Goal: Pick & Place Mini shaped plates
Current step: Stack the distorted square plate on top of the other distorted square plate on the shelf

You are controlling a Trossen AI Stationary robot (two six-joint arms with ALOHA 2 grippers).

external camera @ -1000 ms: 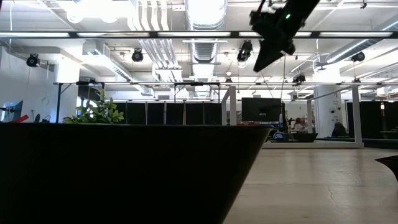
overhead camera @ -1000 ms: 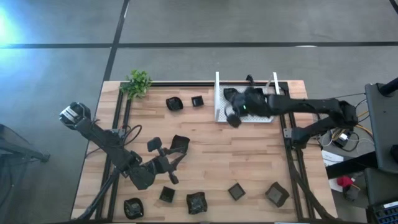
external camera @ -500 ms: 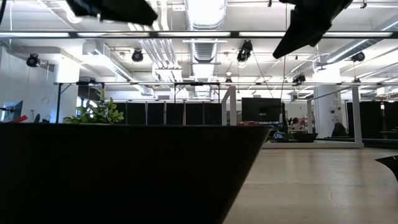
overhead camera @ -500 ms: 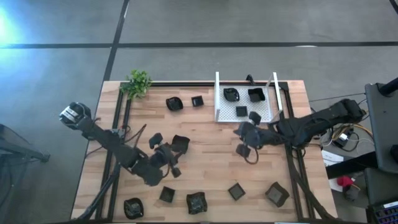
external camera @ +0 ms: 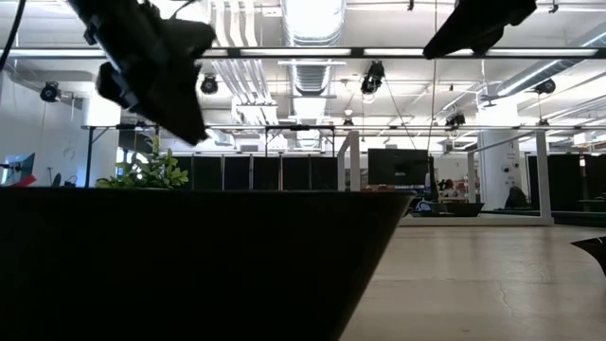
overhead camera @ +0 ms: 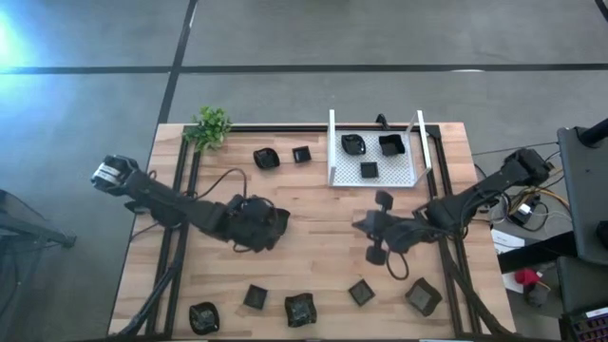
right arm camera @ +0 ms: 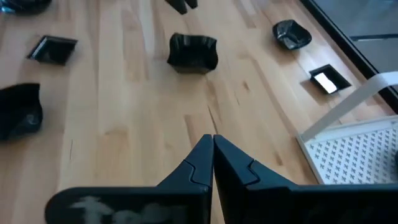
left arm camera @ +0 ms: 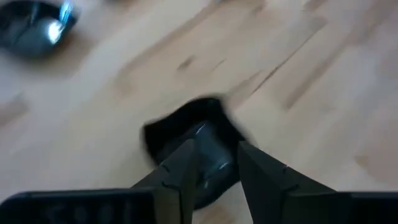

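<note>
Several small black glossy plates lie on the wooden table [overhead camera: 323, 247]. Two sit near the far edge [overhead camera: 267, 158] [overhead camera: 302, 153], three rest in the white mesh tray [overhead camera: 404, 176], and a row lies along the near edge [overhead camera: 300, 309]. My left gripper [left arm camera: 214, 163] is open and still well above one plate [left arm camera: 186, 124] at mid-table, its fingers not yet around it. My right gripper [right arm camera: 212, 142] is shut and holds nothing; it hovers right of centre [overhead camera: 380, 236], between the tray and the near row. My left gripper comes at the plate slanting down from the table's left, its open fingers [left arm camera: 181, 167] still above the plate's walls. The plate rests flat on the table. The fingers do not touch it yet.
A small green plant [overhead camera: 211, 126] stands at the far left corner. The tray's upright side walls [overhead camera: 332, 147] rise at the far right. Black rails run along the table's left and right sides. In the low view a large dark shape [external camera: 189, 265] blocks the lower left.
My right gripper has drawn back from over the tray toward the near edge and the table's middle; three plates now show in the tray. My left gripper has come down over the mid-table plate.
</note>
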